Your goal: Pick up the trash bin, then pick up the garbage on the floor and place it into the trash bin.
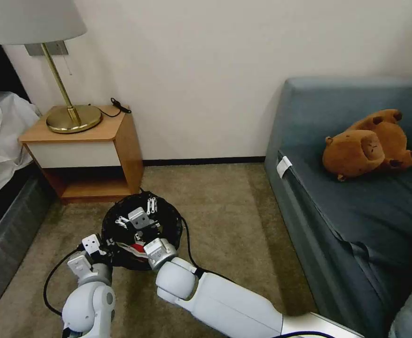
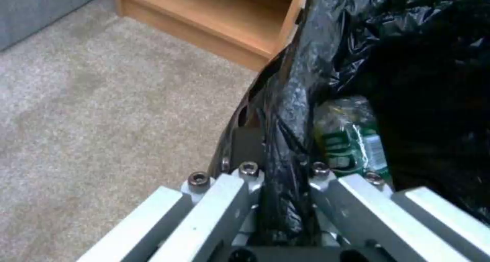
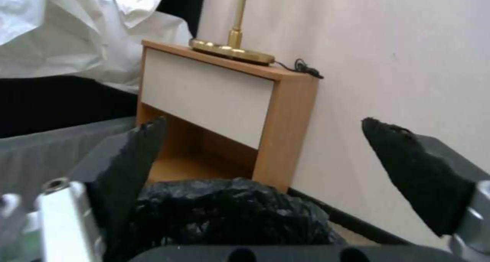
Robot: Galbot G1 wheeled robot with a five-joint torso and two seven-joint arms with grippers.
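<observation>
The trash bin [image 1: 168,220], round with a crinkly black liner [image 2: 327,51], is over the carpet in front of the nightstand. My left gripper [image 1: 103,248] is at its near left rim; in the left wrist view it [image 2: 281,170] is shut on the rim, with the liner pinched between the fingers. Inside the bin lie a clear bottle with a green label [image 2: 352,139] and a red-and-white carton [image 1: 137,249]. My right gripper [image 1: 137,213] hovers over the bin's mouth, open, with nothing between its black pads [image 3: 413,166] and the liner [image 3: 229,212] just below.
A wooden nightstand [image 1: 121,141] with a brass lamp [image 1: 72,117] stands just behind the bin, and a bed [image 1: 3,155] is at the left. A blue sofa [image 1: 337,206] with a brown plush toy [image 1: 370,145] fills the right. Carpet [image 1: 229,220] lies between bin and sofa.
</observation>
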